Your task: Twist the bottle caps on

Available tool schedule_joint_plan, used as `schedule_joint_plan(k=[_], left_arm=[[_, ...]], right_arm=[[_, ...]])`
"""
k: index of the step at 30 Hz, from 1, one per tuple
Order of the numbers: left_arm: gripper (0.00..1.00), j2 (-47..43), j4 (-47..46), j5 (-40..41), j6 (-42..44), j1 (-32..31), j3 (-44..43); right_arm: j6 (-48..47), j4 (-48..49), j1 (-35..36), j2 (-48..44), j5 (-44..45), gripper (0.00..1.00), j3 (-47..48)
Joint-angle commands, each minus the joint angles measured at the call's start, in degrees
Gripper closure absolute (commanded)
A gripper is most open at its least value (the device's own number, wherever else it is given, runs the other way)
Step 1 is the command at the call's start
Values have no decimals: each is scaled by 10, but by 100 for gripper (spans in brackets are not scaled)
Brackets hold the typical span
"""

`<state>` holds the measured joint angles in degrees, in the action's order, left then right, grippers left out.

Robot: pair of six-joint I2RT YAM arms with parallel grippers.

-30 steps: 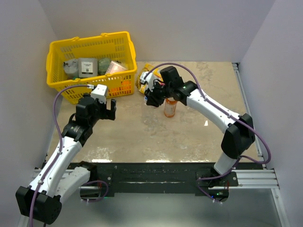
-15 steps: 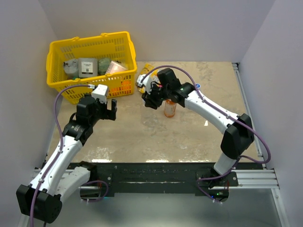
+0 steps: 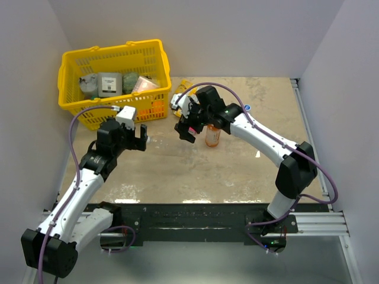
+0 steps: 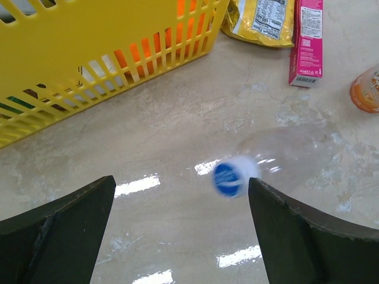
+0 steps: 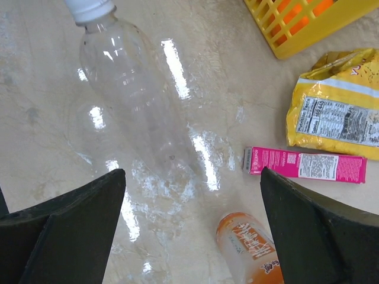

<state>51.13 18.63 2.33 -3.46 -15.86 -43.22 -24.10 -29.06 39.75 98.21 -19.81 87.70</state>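
Below right jaws, spread wide, clear bottle (image 5: 130,100) ungripped; left jaws wide, near basket (image 4: 118,35) wall.

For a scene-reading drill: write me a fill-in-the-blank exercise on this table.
1. The basket is coloured ____.
2. The clear bottle has a ____ on its neck.
3. The slim packet near the orange bottle is ____.
4. The right hand stands ____, gripping nothing.
Missing words: yellow; cap; pink; open.
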Motion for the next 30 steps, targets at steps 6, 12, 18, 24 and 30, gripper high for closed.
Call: schedule_joint_plan(k=[6,12,18,24,30], left_arm=[[1,31,-45,-132,-80,4,57],[1,49,-33,-29,-73,27,-33],[0,80,3,-8,-72,143,-162],[1,97,35,-80,-109,265,-220],[0,38,34,-73,-106,268,-185]], right_arm=[[4,14,2,-4,10,1,26],[-34,1,14,-22,-20,1,41],[-161,-43,105,30,55,2,91],[-225,-72,178,165,123,2,207],[-221,-186,190,376,134,1,452]])
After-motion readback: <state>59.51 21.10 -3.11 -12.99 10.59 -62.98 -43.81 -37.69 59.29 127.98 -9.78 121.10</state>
